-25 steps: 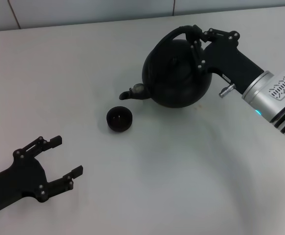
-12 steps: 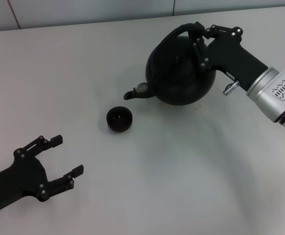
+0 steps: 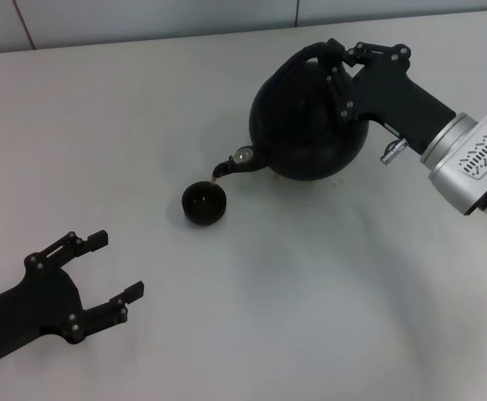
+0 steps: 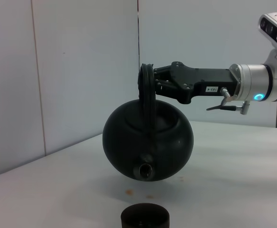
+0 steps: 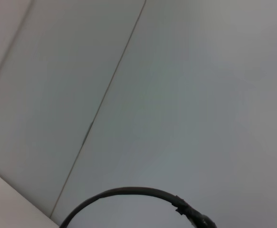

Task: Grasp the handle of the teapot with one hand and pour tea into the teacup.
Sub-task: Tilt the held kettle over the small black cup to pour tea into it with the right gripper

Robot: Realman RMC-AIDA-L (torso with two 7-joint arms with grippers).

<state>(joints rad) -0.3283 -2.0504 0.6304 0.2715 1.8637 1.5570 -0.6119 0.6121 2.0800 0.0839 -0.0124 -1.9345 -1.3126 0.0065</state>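
The round matte-black teapot (image 3: 306, 121) hangs above the table, tilted with its spout (image 3: 230, 165) down toward the teacup (image 3: 204, 203). My right gripper (image 3: 337, 67) is shut on the arched black handle (image 3: 301, 57) at the pot's top. A thin brown stream runs from the spout tip to the cup's rim. In the left wrist view the teapot (image 4: 148, 142) is lifted off the table, held by the handle (image 4: 146, 88), with the teacup (image 4: 145, 217) below it. The handle's arc (image 5: 128, 192) shows in the right wrist view. My left gripper (image 3: 114, 267) is open and empty at the near left.
The white table (image 3: 310, 292) runs back to a light wall. Small brown drops (image 4: 128, 192) lie on the table under the teapot; a faint spot (image 3: 338, 180) also shows in the head view.
The teapot has tipped further, its spout dropping toward the teacup, and a brown stream now runs from the spout. The left arm has not moved.
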